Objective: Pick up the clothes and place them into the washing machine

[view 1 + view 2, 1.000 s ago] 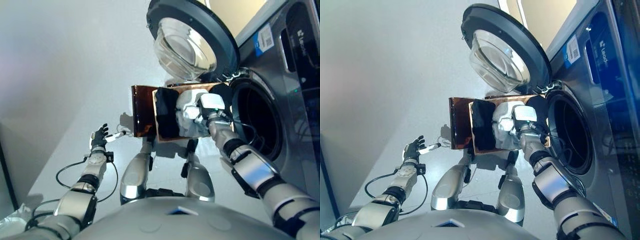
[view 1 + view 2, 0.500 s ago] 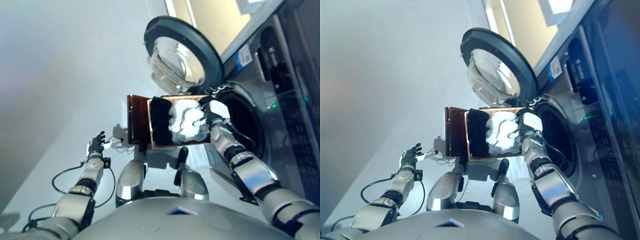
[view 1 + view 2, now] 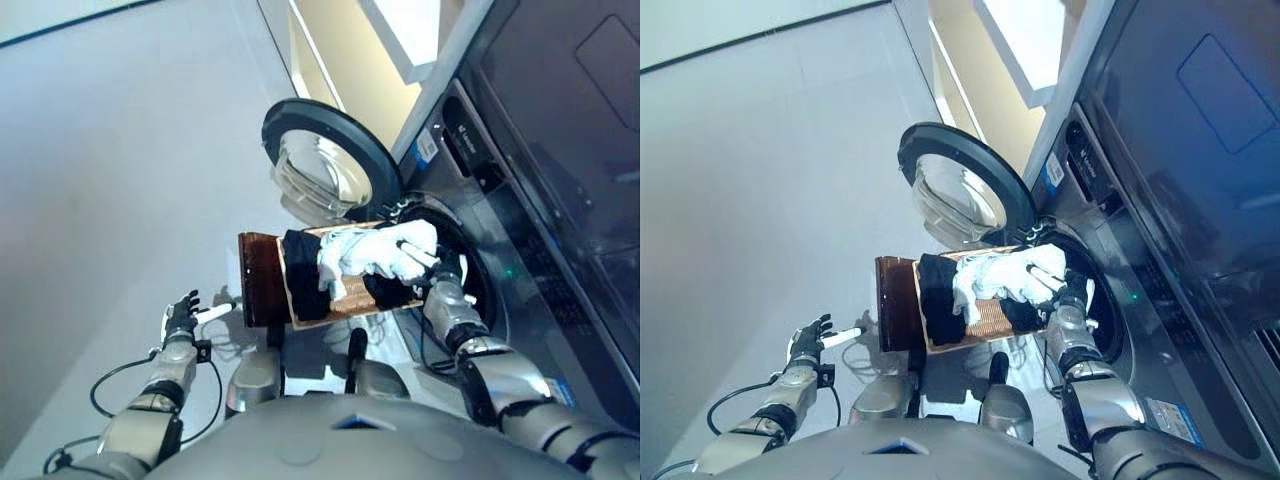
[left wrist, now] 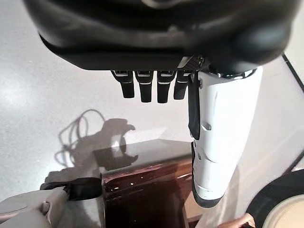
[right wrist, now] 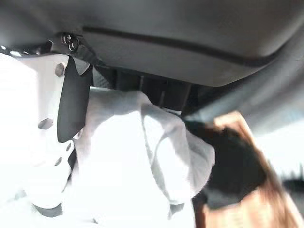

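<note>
Since a second ago the right hand [image 3: 437, 268] has lifted the white garment [image 3: 375, 250] up out of the wicker basket [image 3: 300, 290] toward the washing machine [image 3: 500, 200] drum, mid-frame; fingers clenched in the cloth; two black garments are left in the basket; left hand [image 3: 180, 313] hangs lower left, fingers relaxed, holding nothing.

arms: silver-grey, dark joints | left hand [image 3: 180, 318]: dark | thumb cover: white

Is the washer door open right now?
Open: the round door is swung clear of the drum opening.
</note>
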